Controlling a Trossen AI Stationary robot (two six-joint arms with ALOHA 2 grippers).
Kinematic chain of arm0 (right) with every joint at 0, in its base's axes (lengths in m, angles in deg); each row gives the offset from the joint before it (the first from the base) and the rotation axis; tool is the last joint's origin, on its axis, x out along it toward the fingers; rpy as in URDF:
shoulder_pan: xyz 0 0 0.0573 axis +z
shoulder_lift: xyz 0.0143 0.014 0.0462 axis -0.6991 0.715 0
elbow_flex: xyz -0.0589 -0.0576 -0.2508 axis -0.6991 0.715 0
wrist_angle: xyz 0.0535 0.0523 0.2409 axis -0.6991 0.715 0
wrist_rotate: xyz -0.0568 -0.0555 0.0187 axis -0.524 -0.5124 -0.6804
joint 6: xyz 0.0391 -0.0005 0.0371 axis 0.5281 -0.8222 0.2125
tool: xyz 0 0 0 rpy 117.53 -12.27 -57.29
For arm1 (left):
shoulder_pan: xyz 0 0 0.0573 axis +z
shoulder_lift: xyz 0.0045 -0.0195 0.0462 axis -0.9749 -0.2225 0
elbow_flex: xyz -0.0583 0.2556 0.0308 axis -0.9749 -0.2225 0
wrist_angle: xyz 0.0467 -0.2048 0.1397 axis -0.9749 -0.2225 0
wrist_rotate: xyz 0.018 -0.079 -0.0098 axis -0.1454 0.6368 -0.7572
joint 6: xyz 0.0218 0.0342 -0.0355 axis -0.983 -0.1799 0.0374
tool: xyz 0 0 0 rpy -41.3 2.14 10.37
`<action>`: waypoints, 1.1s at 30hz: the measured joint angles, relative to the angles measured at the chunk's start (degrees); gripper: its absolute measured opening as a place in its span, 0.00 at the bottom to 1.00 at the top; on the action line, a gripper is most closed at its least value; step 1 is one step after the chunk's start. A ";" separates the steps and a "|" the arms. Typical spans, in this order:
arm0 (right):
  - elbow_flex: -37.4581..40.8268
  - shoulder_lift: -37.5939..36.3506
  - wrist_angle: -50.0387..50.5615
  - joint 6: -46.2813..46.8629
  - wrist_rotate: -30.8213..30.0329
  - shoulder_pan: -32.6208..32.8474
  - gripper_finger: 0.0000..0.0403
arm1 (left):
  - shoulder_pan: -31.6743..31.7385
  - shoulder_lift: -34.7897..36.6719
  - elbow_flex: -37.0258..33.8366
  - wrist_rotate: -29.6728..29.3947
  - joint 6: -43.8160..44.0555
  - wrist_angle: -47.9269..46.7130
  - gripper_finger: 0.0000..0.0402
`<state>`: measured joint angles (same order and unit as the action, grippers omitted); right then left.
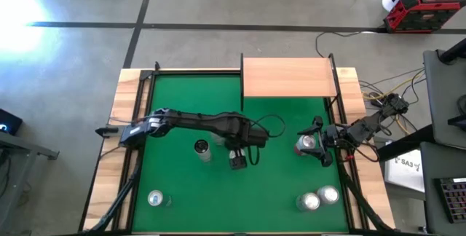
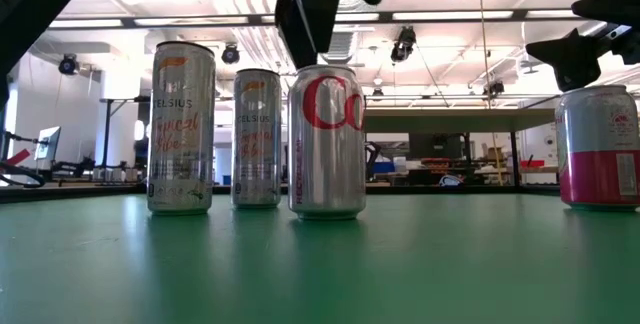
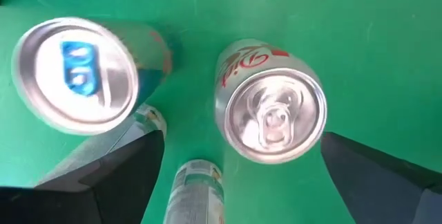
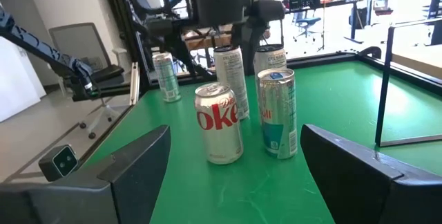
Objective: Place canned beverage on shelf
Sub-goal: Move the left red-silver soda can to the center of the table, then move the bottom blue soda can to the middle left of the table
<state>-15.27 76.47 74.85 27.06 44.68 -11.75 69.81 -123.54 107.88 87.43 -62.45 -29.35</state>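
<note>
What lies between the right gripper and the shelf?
In the high view, only bare green felt lies between the right gripper and the shelf. No can stands on that stretch.

The green felt surface (image 1: 277,192) carries the pale-wood shelf (image 1: 287,77) at its far edge, with eight upright cans (image 1: 202,148) standing nearer than the shelf.

Shelf (image 1: 290,77) top bare; cans (image 1: 317,198) spread across table.

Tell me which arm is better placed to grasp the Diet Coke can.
Left. The left gripper hangs above the Diet Coke can, fingers open on both sides; the right gripper is by the pink can.
</note>
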 joint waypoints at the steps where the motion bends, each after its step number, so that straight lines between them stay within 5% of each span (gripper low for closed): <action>1: 0.00 0.00 0.01 0.00 0.01 0.00 0.78 | 0.08 0.61 -0.33 0.00 0.41 -0.02 0.92; 8: -0.01 0.00 0.00 -0.01 0.00 0.00 0.78 | 0.28 8.39 -4.60 -0.45 3.92 0.06 0.87; 14: -0.01 0.00 0.00 0.00 0.02 0.01 0.78 | 0.26 20.90 -17.73 -2.80 17.25 0.01 0.86; 25: 0.00 0.00 0.00 -0.01 0.00 0.00 0.78 | -7.02 45.28 -45.92 4.26 72.68 -0.07 0.86; 33: -0.01 0.00 0.00 0.00 0.00 0.00 0.78 | -20.60 51.76 -56.88 6.29 109.93 4.17 0.86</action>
<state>-15.28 76.47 74.85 27.06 44.68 -11.75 49.21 -71.78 51.01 93.72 47.48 -25.18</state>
